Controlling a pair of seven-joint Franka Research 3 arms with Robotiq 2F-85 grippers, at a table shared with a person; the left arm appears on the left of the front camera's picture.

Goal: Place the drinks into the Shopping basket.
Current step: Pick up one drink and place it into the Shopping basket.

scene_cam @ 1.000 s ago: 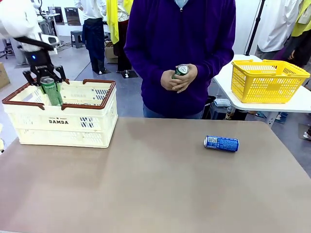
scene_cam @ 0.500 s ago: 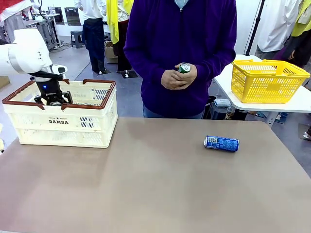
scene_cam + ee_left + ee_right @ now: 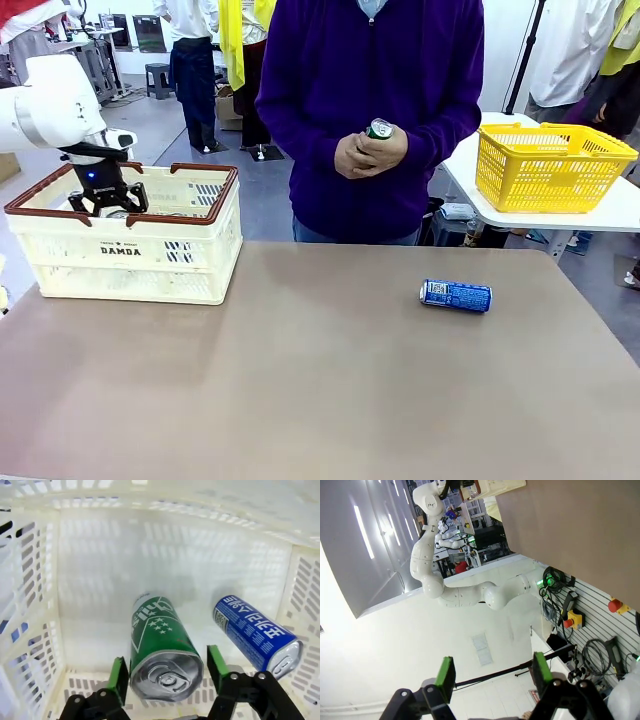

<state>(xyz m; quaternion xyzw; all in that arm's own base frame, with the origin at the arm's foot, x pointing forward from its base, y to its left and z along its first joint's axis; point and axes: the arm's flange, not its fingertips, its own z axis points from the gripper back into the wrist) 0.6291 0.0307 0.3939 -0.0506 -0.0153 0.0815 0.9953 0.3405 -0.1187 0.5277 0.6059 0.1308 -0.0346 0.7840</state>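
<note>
Standing wide inside the basket (image 3: 170, 255), the left gripper (image 3: 167, 672) straddles the green can (image 3: 157, 640), its pads just clear of the smooth metal on both sides. That slim cylinder lies tilted on the slotted white plastic floor, silver top toward the camera, with a blue can (image 3: 252, 632) beside it. A second blue can (image 3: 456, 295) lies on its side on the matte table (image 3: 300, 380). The right gripper (image 3: 492, 672) is spread wide, holding nothing. The person's hands (image 3: 365, 155) cup a further can (image 3: 379, 128).
</note>
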